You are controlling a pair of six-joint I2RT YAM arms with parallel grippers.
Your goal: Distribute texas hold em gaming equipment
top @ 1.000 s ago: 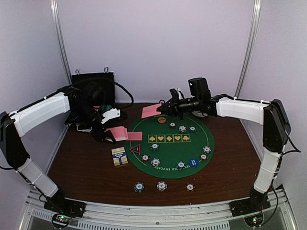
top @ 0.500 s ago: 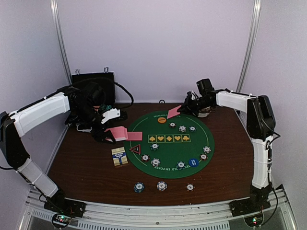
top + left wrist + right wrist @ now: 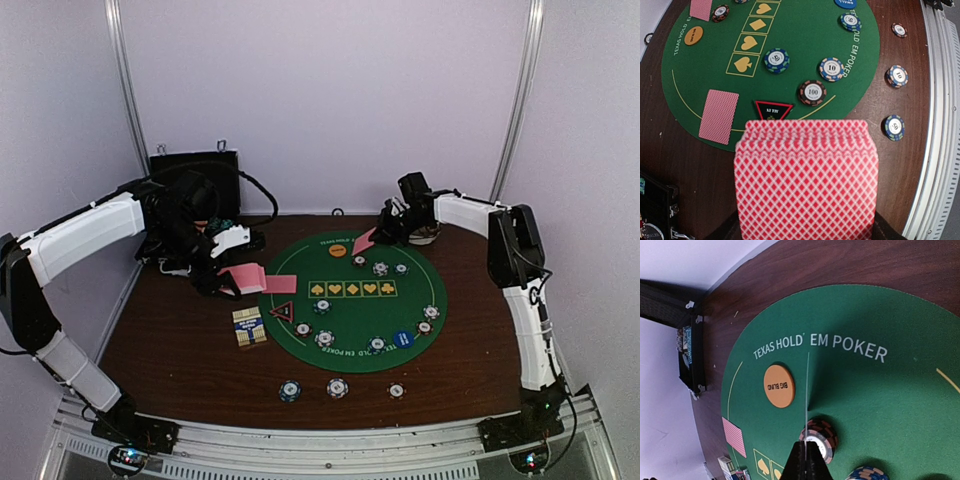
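Note:
My left gripper (image 3: pixel 222 280) is shut on a deck of pink-backed cards (image 3: pixel 243 277), held above the table left of the green mat (image 3: pixel 350 318). The deck (image 3: pixel 805 180) fills the bottom of the left wrist view and hides the fingers. My right gripper (image 3: pixel 382 235) is shut on a single card (image 3: pixel 364 240), held tilted over the mat's back edge. In the right wrist view that card (image 3: pixel 806 390) shows edge-on between the shut fingers (image 3: pixel 799 467), beside the orange disc (image 3: pixel 779 385). One card (image 3: pixel 281 284) lies on the mat's left edge. The triangle marker (image 3: pixel 282 311) and blue disc (image 3: pixel 402 338) lie on the mat.
Several chips lie on the mat, one (image 3: pixel 821 440) under my right fingers. Three chips (image 3: pixel 337 387) sit on the wood in front of it. A card box (image 3: pixel 249 326) lies left of the mat. A black case (image 3: pixel 193 170) stands at the back left, and a bowl (image 3: pixel 430 236) behind my right gripper.
My right arm has drawn back to the right, carrying its card from the mat's back left to back centre and lowering it a good way. My left arm and the deck have not moved.

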